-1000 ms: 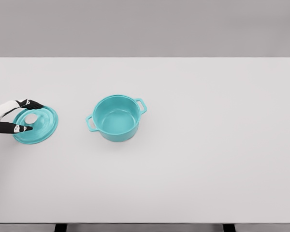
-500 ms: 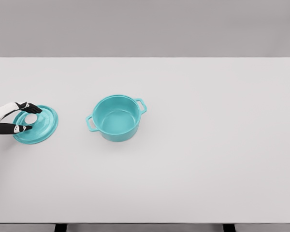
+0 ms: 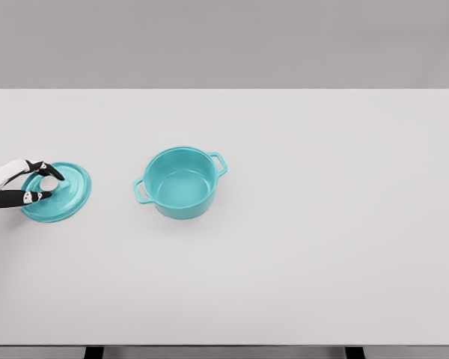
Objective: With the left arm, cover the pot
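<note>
A teal lid (image 3: 69, 196) lies on the white table (image 3: 299, 247) at the far left, its pale knob (image 3: 49, 182) near the middle. My left hand (image 3: 53, 185) reaches in from the left edge. Its black fingertips (image 3: 57, 173) and thumb close around the knob from above and below. The teal pot (image 3: 181, 182) stands upright and uncovered a short way to the right of the lid, with one handle toward the front left and one toward the back right. Nothing lies inside it. The right arm is out of sight.
The table's far edge (image 3: 224, 90) meets a grey wall. Bare white tabletop separates the lid from the pot.
The left hand's fingers have drawn in around the knob. The lid has shifted slightly up and to the right. The pot has stayed put.
</note>
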